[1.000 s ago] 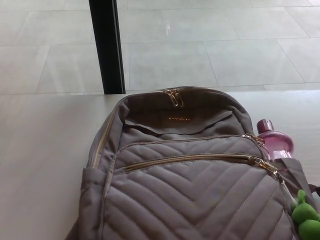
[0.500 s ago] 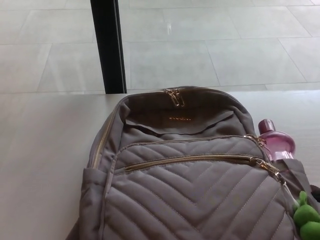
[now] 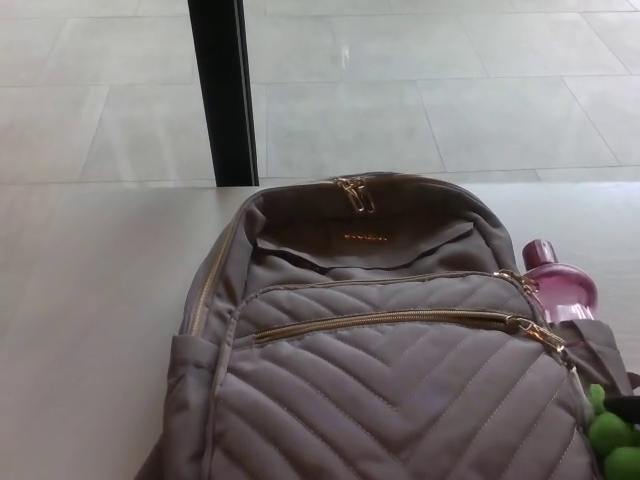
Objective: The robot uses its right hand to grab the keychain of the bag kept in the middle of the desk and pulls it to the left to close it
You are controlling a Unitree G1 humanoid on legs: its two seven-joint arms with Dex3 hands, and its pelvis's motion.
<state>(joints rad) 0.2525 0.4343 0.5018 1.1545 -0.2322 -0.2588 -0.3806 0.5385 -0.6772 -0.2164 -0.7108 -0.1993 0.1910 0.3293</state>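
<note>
**While only the right hand's tip shows: bag (image 3: pixel 380 350) flat on desk (image 3: pixel 90 300), keychain (image 3: pixel 610 432) at its R end**

Since only the head view is given, everything below comes from it. Only the tip of the right hand is in frame, and none of the left hand, so whether either is wide, narrow or holding anything can't be told. A dark sliver at the R edge just above the keychain is that tip.

Position: the bag lies on its back mid-desk. Its top faces the far edge and the black post (image 3: pixel 225 90), and its btm runs off the near edge of frame. So the long axis goes near-to-far.

The front zip (image 3: pixel 400 320) crosses that axis, running L-R w/ a slight bow. Its gold slider (image 3: pixel 527 325) sits at the R end. A pink bottle (image 3: pixel 563 285) stands in the side pocket just beyond.

The keychain is a green plush, low in the R corner and partly cropped. It trails from the slider toward the near-R; the link between them is hard to make out.

Handling, as judgement:
- The plush is prob light, soft and squashy, so fingers would sink in and could slip off.
- A better hold is close to where it joins the slider, so the pull runs along the zip.
- The quilted fabric is limp. The bag may bunch or slide L under the pull, since nothing pins it.
</note>
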